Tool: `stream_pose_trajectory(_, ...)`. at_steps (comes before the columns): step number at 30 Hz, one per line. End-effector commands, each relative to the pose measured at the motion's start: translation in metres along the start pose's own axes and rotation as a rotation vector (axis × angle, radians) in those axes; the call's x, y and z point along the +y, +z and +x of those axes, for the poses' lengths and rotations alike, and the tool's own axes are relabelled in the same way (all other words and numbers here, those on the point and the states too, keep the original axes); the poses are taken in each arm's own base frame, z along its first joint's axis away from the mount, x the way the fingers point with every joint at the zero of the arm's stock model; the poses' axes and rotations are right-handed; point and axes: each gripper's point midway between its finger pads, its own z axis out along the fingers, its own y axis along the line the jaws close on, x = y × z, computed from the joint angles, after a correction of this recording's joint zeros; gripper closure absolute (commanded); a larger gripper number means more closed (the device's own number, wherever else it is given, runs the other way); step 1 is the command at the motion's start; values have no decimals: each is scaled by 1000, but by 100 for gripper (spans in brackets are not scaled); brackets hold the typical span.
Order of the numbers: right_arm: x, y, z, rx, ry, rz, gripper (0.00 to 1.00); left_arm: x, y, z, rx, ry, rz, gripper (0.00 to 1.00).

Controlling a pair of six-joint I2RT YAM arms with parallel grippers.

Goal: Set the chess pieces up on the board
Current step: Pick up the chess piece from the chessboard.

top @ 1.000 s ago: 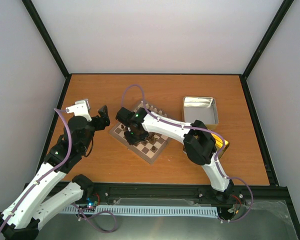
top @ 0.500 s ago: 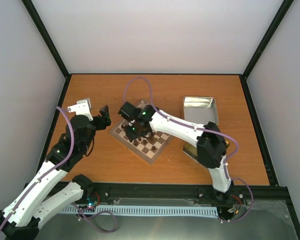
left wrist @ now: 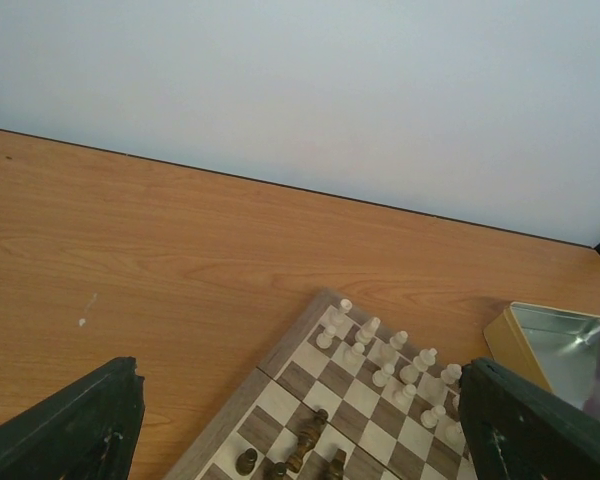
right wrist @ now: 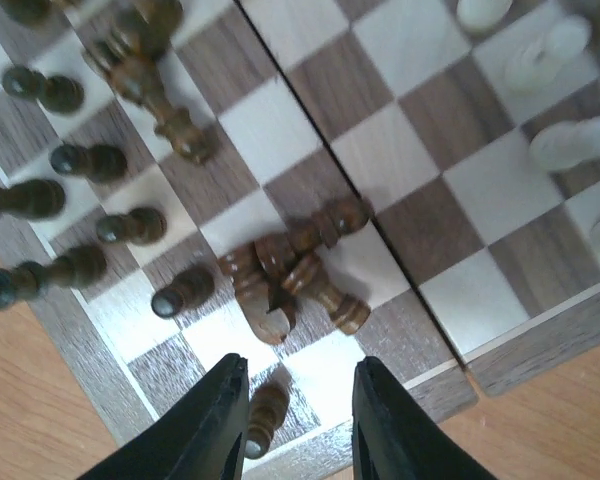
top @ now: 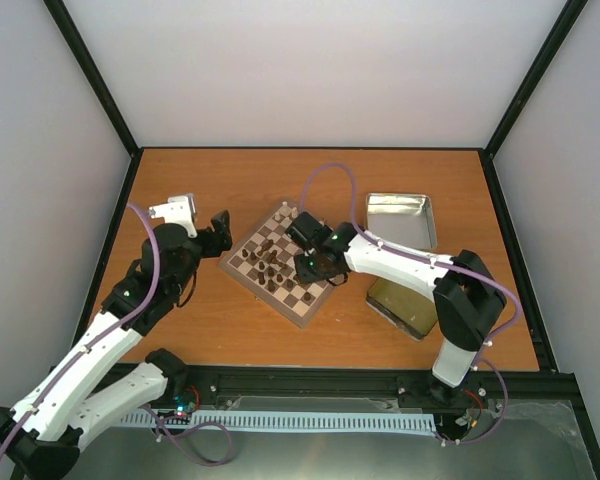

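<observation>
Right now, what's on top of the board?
Dark chess pieces, several toppled mid-board; cream pieces along one edge. In the top view the right gripper hides some squares.

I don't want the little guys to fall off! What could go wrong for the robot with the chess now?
The dark pieces lying in a heap near the board edge are tangled; grabbing one might drag or roll the others off. The right arm's part-open jaws hover above the board near a small dark piece at the very rim, so a nudge could push it onto the table. Standing pawns close by could get knocked.
</observation>
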Motion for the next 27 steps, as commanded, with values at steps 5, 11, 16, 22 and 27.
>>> stream_pose_trajectory(5, 16, 22, 15, 45, -110, -89, 75, -14, 5, -11, -15, -10, 51, 13)
stream_pose_trajectory(11, 12, 36, 17, 79, -131, -51, 73, -18, 10, -10, 0, -15, 54, 13)
stream_pose_trajectory(16, 7, 41, 19, 81, -142, -28, 73, -19, 11, -11, 0, -12, 55, 13)
stream_pose_trajectory(22, -6, 42, 19, 84, -135, 46, 75, -19, 13, -10, 5, -4, 53, 13)
stream_pose_trajectory(27, -12, 39, 15, 61, -154, 78, 80, -18, 13, -8, 8, -4, 52, 13)
